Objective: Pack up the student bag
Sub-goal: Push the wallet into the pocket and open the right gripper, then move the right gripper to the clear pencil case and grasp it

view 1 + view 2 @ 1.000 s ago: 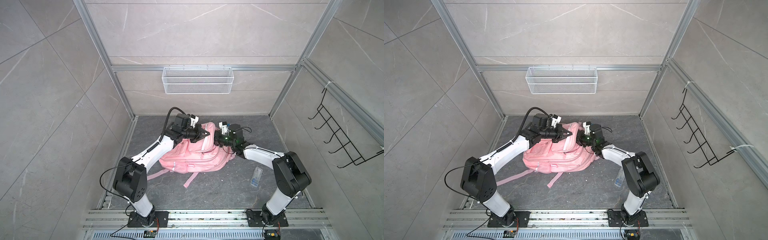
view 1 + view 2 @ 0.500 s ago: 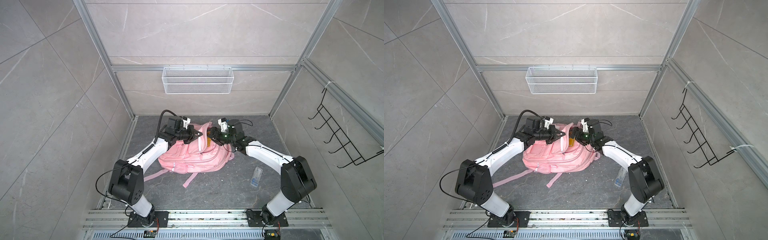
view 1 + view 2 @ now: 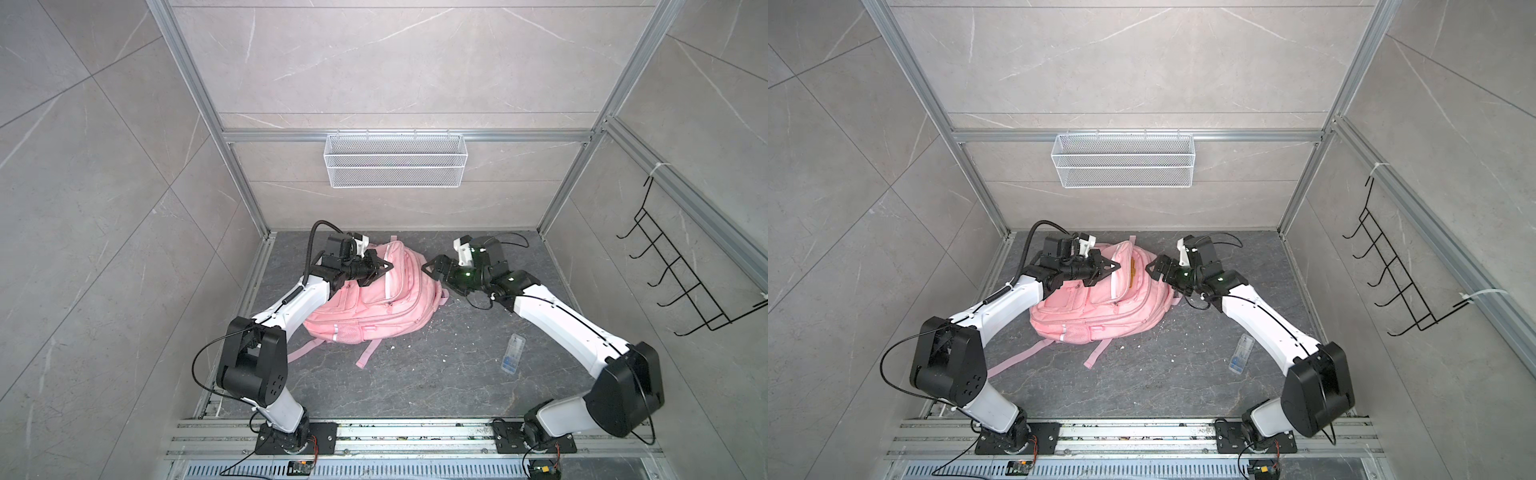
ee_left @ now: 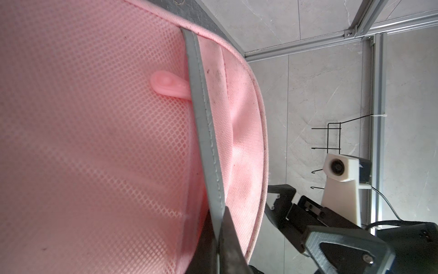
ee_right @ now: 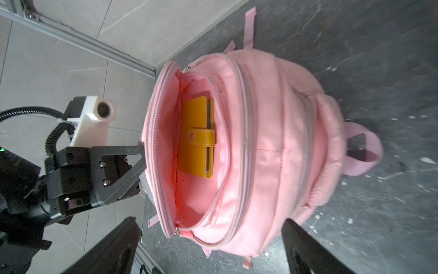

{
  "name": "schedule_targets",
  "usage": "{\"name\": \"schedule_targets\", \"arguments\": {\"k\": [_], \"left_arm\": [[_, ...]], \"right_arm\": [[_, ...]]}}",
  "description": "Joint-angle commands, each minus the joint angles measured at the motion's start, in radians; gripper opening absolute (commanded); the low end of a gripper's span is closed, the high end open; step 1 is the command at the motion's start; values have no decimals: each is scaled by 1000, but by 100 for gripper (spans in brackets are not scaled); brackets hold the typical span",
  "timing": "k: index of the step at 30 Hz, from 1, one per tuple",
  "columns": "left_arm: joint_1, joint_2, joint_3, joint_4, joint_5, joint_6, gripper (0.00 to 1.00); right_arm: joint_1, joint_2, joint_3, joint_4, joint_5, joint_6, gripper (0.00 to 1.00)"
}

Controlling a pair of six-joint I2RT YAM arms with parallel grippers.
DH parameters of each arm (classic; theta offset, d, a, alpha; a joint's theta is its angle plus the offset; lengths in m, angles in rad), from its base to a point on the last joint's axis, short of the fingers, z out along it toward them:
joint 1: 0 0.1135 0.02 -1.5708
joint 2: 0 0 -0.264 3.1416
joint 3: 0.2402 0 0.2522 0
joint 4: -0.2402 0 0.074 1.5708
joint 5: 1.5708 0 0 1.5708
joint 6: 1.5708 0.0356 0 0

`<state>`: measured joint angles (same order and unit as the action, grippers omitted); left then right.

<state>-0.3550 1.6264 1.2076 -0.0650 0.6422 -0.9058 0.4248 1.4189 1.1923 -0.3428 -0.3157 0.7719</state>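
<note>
Two white-and-black arms rise from an aluminium rail (image 3: 395, 432) at the near edge of a dark, veined, stone-look surface (image 3: 415, 386). Nearest on it, beside the right arm, lies a clear plastic case (image 3: 513, 353), flat and oblong.

Farther in, the student bag (image 3: 386, 303) sits at the middle of the surface toward the back. It is soft pink woven fabric, rounded and slumped, and its flat webbing straps (image 3: 365, 353) trail toward the rail. Its front pocket is unzipped and gapes. Inside, against the smooth pink lining, stands a yellow wallet (image 5: 196, 140), rectangular and leather-like, with a stitched snap tab.

The left gripper (image 3: 386, 266) is clamped on the raised rim of that opening. In the left wrist view its dark fingers (image 4: 227, 246) pinch a grey stitched strip (image 4: 203, 132) that runs over pink honeycomb mesh, with a teardrop rubber zip pull (image 4: 168, 86) beside it. The right gripper (image 3: 433, 270) hangs just beside the bag's other side, jaws wide apart with nothing between them.

On the back wall hangs a white wire-mesh basket (image 3: 395, 160), long and boxy. On the right wall is a black wire hook rack (image 3: 681, 282).
</note>
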Motion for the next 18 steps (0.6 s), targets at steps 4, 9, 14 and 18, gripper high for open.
{"name": "schedule_targets", "arguments": {"k": [4, 9, 14, 18], "left_arm": [[-36, 21, 21, -44, -63, 110, 0], [-60, 22, 34, -93, -121, 149, 18], [-94, -27, 117, -261, -220, 281, 42], [-179, -55, 204, -420, -285, 407, 57]], "right_arm": [[-207, -177, -133, -286, 63, -65, 99], [-351, -289, -182, -480, 92, -150, 100], [-428, -360, -243, -588, 137, -200, 100], [-459, -396, -300, -617, 195, -210, 100]]}}
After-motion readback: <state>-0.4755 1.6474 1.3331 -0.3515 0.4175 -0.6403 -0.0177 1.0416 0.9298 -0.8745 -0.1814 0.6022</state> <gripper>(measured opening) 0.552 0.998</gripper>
